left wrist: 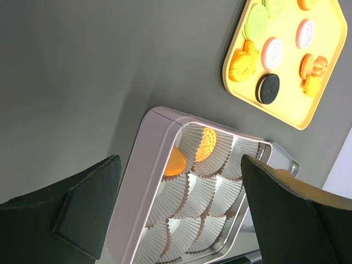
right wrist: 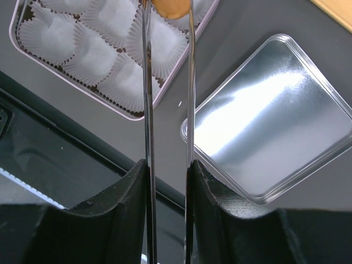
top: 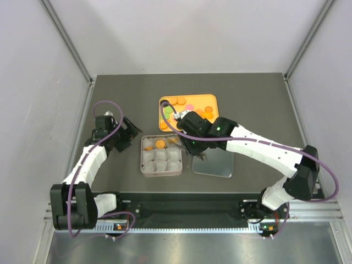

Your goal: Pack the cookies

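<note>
Top external view: a dark table is seen, with a yellow-orange tray set toward the middle of its far edge. Loose cookies in orange, pink, green and black are spread on the tray. Just nearer than the tray, a square tin lined with white paper cups is placed at the table's middle. Its shiny lid is laid flat just beside the tin's right side.

Two orange cookies are lodged in the tin's far row, in the left and middle cups. In the left wrist view the corner cookie is half hidden behind the tin's wall, and the other cookie is laid face up in the next cup.

The right gripper is closed on a pair of thin metal tongs. Between the blades the held cookie, also orange, is pinched over the tin's far right corner cup. Whether it touches the paper cannot be told.

The left gripper is held with its fingers spread wide, gripping nothing, above the table beside the tin's far left corner.
</note>
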You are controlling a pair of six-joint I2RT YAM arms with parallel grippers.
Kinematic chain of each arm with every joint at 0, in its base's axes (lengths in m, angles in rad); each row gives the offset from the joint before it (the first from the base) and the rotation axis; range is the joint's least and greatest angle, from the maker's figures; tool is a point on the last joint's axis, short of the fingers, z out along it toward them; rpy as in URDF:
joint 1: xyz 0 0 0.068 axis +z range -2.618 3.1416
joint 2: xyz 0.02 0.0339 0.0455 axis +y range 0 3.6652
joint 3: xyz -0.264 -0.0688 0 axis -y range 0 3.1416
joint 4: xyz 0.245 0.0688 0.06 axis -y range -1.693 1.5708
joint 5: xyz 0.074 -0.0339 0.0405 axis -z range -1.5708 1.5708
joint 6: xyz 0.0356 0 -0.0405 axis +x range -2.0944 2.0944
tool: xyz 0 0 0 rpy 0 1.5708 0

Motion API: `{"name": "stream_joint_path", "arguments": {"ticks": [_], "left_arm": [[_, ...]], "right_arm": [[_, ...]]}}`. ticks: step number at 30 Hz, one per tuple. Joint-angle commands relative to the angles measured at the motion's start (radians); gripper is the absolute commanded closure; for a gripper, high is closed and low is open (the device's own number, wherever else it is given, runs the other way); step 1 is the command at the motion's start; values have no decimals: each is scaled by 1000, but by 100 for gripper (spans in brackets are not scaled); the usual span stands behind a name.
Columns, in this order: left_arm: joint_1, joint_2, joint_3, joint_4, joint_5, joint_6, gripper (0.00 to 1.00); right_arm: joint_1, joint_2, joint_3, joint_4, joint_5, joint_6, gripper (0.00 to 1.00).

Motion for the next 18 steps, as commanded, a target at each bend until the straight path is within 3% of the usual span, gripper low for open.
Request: {"name": "stream_joint_path", "arguments": {"ticks": [1,10,18], "left_arm": [[7,0,-9,51,9,5,5],[7,0,-13,53,12,6,5],[6,0,-15,53,13,5,5]], "right_arm": [[13,-2,7,47,43,15,66],[13,55,20,63,39,1,66],[13,67,27,68,45,-3,52]]}}
